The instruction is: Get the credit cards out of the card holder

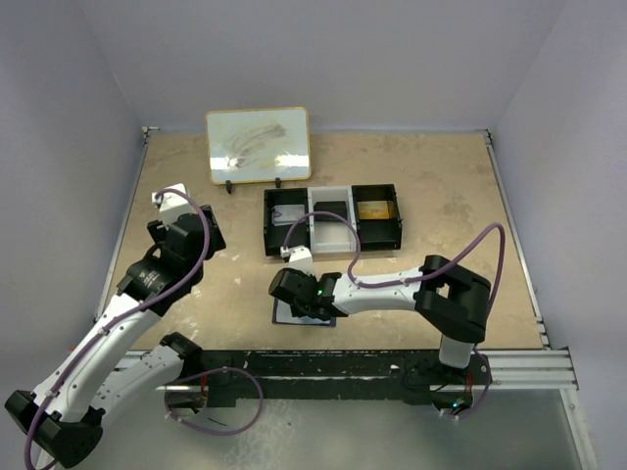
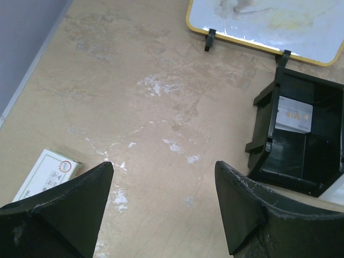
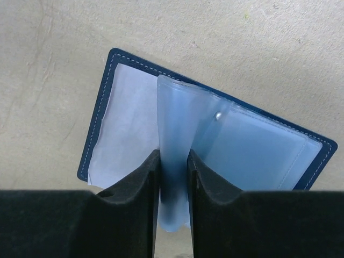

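Now: two robot arms reach over a sandy table (image 1: 441,196).
Card holder: the card holder (image 3: 123,123) lies open and flat on the table, near the front edge and about in the middle. It is dark blue outside and pale blue inside.
Right gripper: the right gripper (image 3: 173,158) is right over the card holder. Its two black fingers (image 3: 137,183) are squeezed close together on a see-through blue pocket sheet (image 3: 174,118). The sheet stands up between them while the rest of the holder stays flat.
Cards: I cannot tell if a card is in that sheet.
Left gripper: the left gripper (image 2: 164,172) hangs above the left side of the table. Its fingers are spread wide apart and nothing is between them.
Small box: a white box (image 2: 45,174) lies on the table well below the left gripper and off to one side.
Tray: a black tray (image 2: 263,134) sits behind the card holder, well apart from the left gripper. A white printed label (image 2: 294,114) shows inside one part.
Board: a whiteboard (image 1: 259,145) with a yellow rim stands at the back, behind the tray.
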Robot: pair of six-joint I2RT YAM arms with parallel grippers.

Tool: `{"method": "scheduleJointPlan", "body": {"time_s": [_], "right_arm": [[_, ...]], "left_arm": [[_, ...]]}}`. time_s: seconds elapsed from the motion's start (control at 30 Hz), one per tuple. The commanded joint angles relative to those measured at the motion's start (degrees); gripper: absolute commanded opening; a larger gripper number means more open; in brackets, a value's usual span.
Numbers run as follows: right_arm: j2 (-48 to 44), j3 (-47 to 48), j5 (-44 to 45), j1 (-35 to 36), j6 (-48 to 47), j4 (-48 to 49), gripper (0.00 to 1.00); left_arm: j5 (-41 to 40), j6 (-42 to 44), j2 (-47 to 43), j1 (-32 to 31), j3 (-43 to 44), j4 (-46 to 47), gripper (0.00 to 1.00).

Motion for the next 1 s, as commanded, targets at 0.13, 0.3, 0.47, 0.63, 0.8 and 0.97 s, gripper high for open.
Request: {"method": "scheduleJointPlan", "body": {"time_s": [0.13,0.3,0.47,0.63,0.8,0.97], "right_arm": [[-2.7,-1.2,-1.0,0.2,-5.5,-3.2,0.30],[-5.9,-4.6,-2.9,0.1,-5.4,0.3,0.32],[-7.7,-7.9,-5.4,0.1,-4.8,5.9,0.34],[-7.2,-8.7,-6.7,-0.1,-3.9,7.6,0.38],[-9.6,-8.3,-7.2,-0.1,-3.3,7.1,0.44],[-14.8,-8.4,-7.1,-0.1,-3.3,5.1,0.55]], "left_arm": [[23.9,-12.8,-1.6,0.1,-7.0,6.5,0.72],[37.5,-21.8,-5.8,-1.5,-19.6,16.6,0.70],[34.6,-25.2,-4.1,-10.4,-24.5,17.2,0.65],[31.7,-28.1,-0.4,-17.5,-27.8,20.6,0.63],[33.0,-29.0,2.5,-18.5,-32.9,27.0,0.63],[34.6,-30.9,4.6,-18.8,-36.7,33.6,0.57]]}}
